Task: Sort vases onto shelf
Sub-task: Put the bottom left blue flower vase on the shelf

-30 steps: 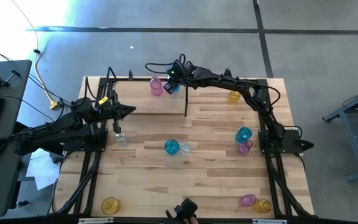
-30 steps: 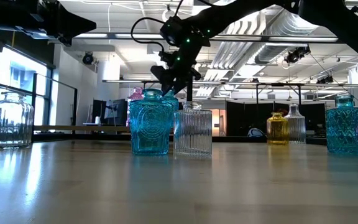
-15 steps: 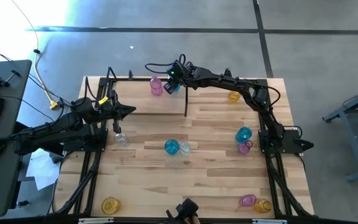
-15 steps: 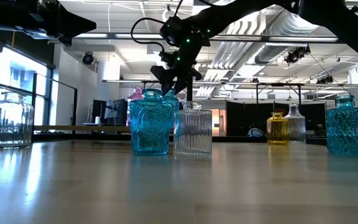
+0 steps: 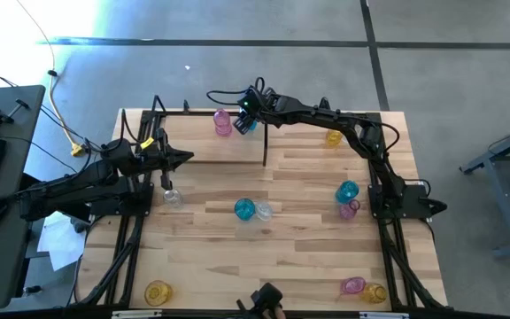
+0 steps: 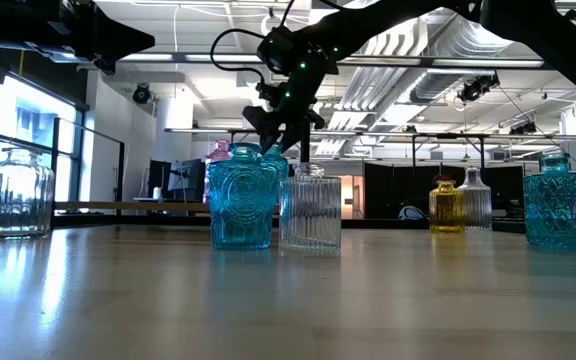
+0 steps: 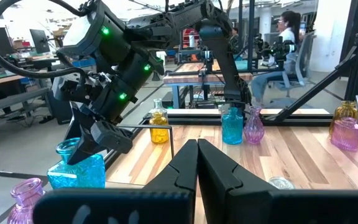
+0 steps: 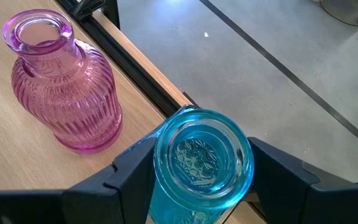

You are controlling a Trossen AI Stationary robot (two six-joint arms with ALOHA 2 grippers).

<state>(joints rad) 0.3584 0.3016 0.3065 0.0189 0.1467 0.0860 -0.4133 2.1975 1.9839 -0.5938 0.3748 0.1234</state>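
At the table's far edge, a teal vase point(image 8: 202, 158) stands upright on the shelf's wood next to a pink vase point(image 8: 61, 87). In the high view the teal vase point(image 5: 246, 125) and the pink vase point(image 5: 223, 121) sit left of the shelf's upright divider rod point(image 5: 265, 146). My right gripper point(image 8: 204, 165) is open, with one finger on each side of the teal vase. My left gripper point(image 5: 187, 158) hovers shut over the table's left side and holds nothing. Other vases stand loose on the table. My right gripper's fingers point(image 8: 132, 168) flank the teal vase's body just below its rim point(image 8: 166, 134). They come slanting down from the table's right. I cannot tell whether they touch the glass. The vase stands upright on the shelf's wood.
A yellow vase point(image 5: 333, 137) stands right of the divider. Mid-table are a teal point(image 5: 244, 209) and a clear vase point(image 5: 262, 211), and a clear one point(image 5: 173, 198) sits on the left. Teal point(image 5: 346, 191) and pink point(image 5: 350, 209) are on the right. Yellow point(image 5: 157, 291) and pink point(image 5: 353, 285) stand at the near edge.
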